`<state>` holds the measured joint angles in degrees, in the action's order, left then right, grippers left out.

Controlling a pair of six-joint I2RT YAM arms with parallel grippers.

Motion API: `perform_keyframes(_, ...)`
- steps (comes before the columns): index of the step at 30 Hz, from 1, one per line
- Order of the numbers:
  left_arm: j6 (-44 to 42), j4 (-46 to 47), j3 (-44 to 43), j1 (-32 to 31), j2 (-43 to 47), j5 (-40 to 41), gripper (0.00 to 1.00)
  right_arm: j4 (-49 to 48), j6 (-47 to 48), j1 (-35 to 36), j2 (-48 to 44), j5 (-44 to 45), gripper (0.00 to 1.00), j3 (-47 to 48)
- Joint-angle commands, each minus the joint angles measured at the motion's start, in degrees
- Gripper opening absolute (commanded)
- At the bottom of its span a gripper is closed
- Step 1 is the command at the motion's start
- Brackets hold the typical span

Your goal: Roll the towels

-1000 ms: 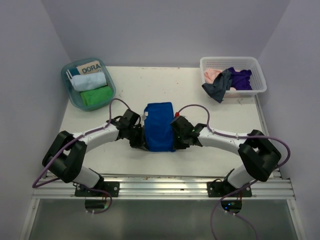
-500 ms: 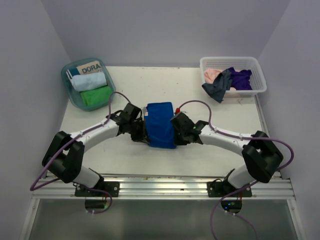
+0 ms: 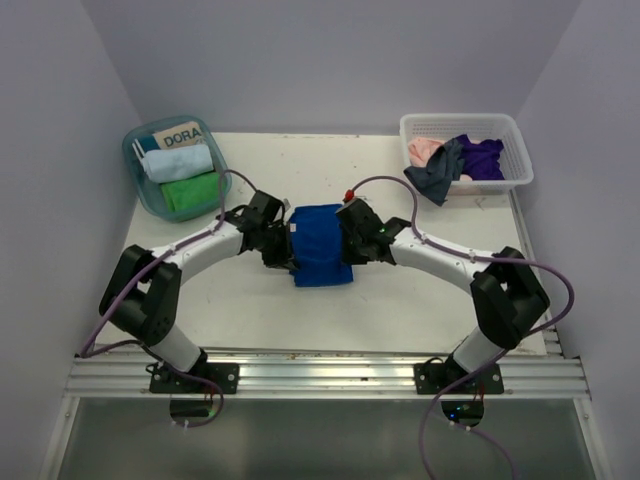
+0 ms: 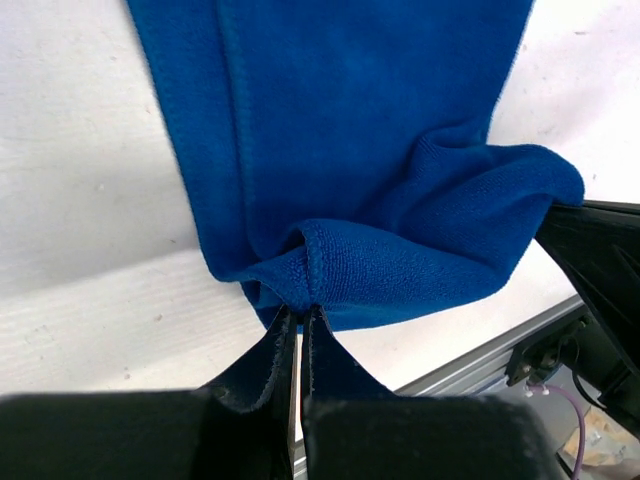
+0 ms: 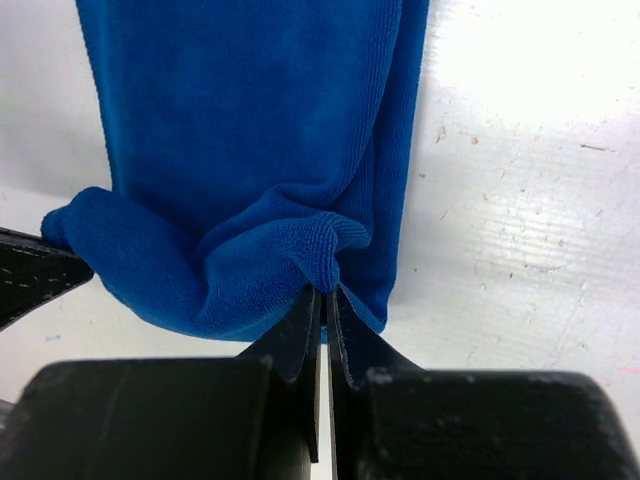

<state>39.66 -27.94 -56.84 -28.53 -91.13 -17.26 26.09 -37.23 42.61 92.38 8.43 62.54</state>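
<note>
The royal blue towel (image 3: 322, 246) lies at the table's middle, its near edge doubled over toward the back. My left gripper (image 3: 285, 243) is shut on the towel's left side; in the left wrist view (image 4: 300, 312) its fingertips pinch a fold of the blue towel (image 4: 350, 150). My right gripper (image 3: 350, 240) is shut on the right side; in the right wrist view (image 5: 325, 293) its fingertips pinch a fold of the blue towel (image 5: 240, 130). Rolled light blue (image 3: 178, 162) and green (image 3: 192, 190) towels lie in the tub. Pink, grey and purple towels (image 3: 455, 160) lie loose in the basket.
A clear blue tub (image 3: 140, 190) with a DORA card stands at the back left. A white mesh basket (image 3: 505, 130) stands at the back right. A metal rail (image 3: 320, 375) runs along the near edge. Walls close in on three sides.
Both grippers have moved away from the near edge toward the back, carrying the towel's near edge over itself. The blue towel now looks shorter and sits farther back.
</note>
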Motion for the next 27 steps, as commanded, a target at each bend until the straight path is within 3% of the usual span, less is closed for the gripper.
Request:
perform_keyframes(1,-0.1,0.3,-3.0,1.4,-1.7,1.1,0.00,-0.7,1.6,-0.8,1.7,1.7,0.00,2.9)
perform_keyframes(19,-0.6,2.1,-6.0,3.8,-8.5,3.7,0.00,-2.1,2.2,-3.7,10.9,2.0,0.00,4.6)
perform_keyframes(21,-0.8,1.8,-6.0,3.8,-7.1,4.0,0.06,-2.2,2.0,-3.7,11.2,2.0,0.00,4.6)
perform_keyframes(22,-0.8,2.0,-5.8,3.8,-6.3,4.1,0.16,-1.8,1.7,-3.7,11.4,2.1,0.00,4.6)
perform_keyframes(23,-0.8,2.3,-5.6,3.8,-4.4,4.0,0.20,-1.6,1.6,-3.8,11.9,2.2,0.00,5.0)
perform_keyframes(27,0.8,4.3,-2.5,3.6,2.5,6.9,0.28,-0.4,1.2,-3.8,12.3,3.0,0.00,5.4)
